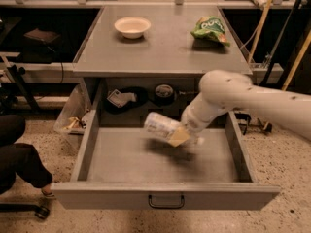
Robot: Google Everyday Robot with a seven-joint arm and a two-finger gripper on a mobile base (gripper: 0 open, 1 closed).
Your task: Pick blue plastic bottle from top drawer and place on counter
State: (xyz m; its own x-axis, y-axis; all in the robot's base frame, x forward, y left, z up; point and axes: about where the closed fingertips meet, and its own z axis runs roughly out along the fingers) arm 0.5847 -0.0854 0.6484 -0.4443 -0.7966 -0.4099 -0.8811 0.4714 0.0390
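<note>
Currently the two-finger gripper (pixel 181 136) sits over the middle of the wide shallow grey top drawer (pixel 85 149), at the end of a smooth, rounded white arm (pixel 243 98) that reaches in from the right. It is clamped on the blue plastic bottle (pixel 160 125), a small clear cylinder with a pale blue-and-white label. A tan finger pad (pixel 178 138) presses against the bottle's right end. The bottle is tilted, its left end higher, and it hangs clear of the drawer floor with a soft dark shadow under it; the cap end shows just right of the gripper. The drawer is pulled fully out, flat matte bottom, tall straight sides, small black loop handle (pixel 166 201) centred on the front panel. Behind it is the flat grey rectangular counter (pixel 165 50), the smooth top of the cabinet and wider than the drawer. On it are a round shallow cream bowl (pixel 132 26) at back left and a crinkled shiny green snack bag (pixel 210 29) at back right, well apart. In the dark recess under the counter are a crumpled whitish item (pixel 120 98) and a round dark object (pixel 164 92). A clear plastic bin stands on the speckled floor just beside the cabinet's left side. A person's dark trouser leg (pixel 19 161) shows at far left.
</note>
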